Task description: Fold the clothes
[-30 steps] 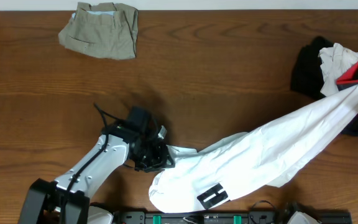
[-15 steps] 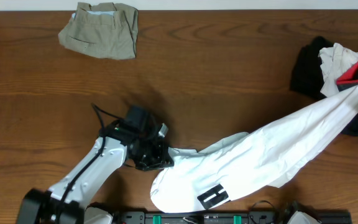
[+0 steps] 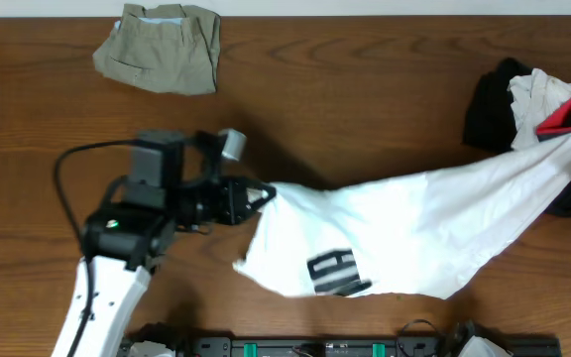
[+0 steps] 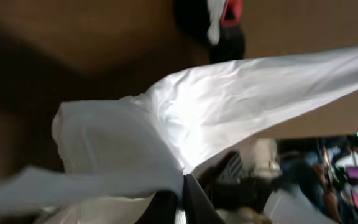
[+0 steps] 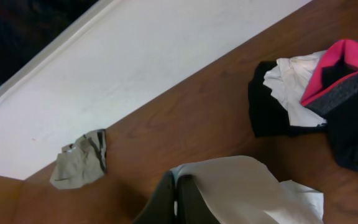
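Wooden table (image 3: 365,109): white top (image 3: 424,228) drawn out across it, one end in the left gripper (image 3: 258,194).
The top runs from mid-table to the heap of black, white and red pieces (image 3: 538,109) at the right edge, black mark (image 3: 333,273) facing up. The khaki piece (image 3: 162,45) lies well apart, far left. Left gripper is clamped tight on the top's edge. Right gripper (image 5: 176,198) is closed, fingers together.

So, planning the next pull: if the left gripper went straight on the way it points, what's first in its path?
The left gripper is shut on the white top, which lies straight ahead; beyond it, probably the dark clothes pile at the right edge.
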You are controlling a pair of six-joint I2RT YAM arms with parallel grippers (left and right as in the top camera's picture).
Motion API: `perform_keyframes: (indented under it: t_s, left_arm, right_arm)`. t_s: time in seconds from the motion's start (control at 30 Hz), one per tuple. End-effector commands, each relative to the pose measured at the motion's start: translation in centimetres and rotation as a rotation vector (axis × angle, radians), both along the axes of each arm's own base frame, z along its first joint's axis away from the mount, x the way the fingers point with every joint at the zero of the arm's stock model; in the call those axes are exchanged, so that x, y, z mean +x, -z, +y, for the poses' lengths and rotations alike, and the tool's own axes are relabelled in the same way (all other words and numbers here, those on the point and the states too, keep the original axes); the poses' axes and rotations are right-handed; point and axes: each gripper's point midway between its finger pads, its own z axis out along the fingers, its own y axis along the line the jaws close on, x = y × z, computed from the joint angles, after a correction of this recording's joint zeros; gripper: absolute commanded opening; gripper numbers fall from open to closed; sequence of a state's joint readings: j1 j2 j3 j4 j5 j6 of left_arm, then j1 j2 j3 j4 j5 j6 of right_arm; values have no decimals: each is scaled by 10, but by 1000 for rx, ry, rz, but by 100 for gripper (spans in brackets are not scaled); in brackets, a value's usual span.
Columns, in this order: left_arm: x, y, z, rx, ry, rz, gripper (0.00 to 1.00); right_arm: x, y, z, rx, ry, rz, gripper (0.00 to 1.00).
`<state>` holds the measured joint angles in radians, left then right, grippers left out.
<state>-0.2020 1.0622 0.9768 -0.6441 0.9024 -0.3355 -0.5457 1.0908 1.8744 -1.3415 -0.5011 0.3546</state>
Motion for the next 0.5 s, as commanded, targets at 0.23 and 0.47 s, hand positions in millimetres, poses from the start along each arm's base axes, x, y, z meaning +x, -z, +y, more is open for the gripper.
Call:
perform_keyframes:
  t_s: [0.23, 0.47]
  left_arm:
    - [68, -66, 68, -46, -293, -230, 6]
    - [113, -125, 107, -147, -477, -443, 6]
  right_arm:
    - [26, 1, -14, 57, 25, -1, 1]
    - [67, 4, -35, 105, 24, -15, 1]
